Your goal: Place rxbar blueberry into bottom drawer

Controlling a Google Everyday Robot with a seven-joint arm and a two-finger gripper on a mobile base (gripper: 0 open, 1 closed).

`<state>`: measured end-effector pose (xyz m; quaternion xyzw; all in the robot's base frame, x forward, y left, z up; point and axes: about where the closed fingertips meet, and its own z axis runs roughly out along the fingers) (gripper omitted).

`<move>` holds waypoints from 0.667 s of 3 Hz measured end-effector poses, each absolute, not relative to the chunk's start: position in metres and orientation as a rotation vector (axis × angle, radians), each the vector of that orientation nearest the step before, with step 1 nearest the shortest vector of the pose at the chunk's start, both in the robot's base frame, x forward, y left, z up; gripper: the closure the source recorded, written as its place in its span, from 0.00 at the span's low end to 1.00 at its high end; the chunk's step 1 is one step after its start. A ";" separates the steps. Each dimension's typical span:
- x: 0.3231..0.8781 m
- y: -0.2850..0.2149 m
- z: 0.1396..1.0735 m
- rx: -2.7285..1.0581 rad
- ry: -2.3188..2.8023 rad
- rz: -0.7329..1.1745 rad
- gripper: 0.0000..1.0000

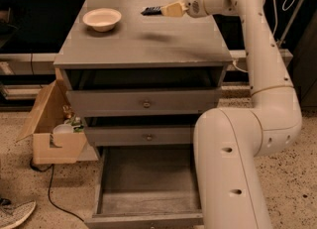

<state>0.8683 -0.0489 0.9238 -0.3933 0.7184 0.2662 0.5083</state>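
One end of bar (150, 10) clamped in hand (166, 9) over counter (143, 49); could slip, dropping short of bottom drawer (148, 196).

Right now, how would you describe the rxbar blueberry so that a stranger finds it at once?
Look at the grey drawer cabinet and its flat top. Above the back of that top, the white arm's pincer holds the rxbar blueberry at its tip. It is small, flat, dark and rectangular, unlike the round cream bowl further left in the view.
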 end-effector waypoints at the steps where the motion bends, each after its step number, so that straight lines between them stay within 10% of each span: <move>1: 0.861 -0.055 0.950 -0.949 1.694 0.622 1.00; 2: 0.860 -0.054 0.947 -0.958 1.702 0.624 1.00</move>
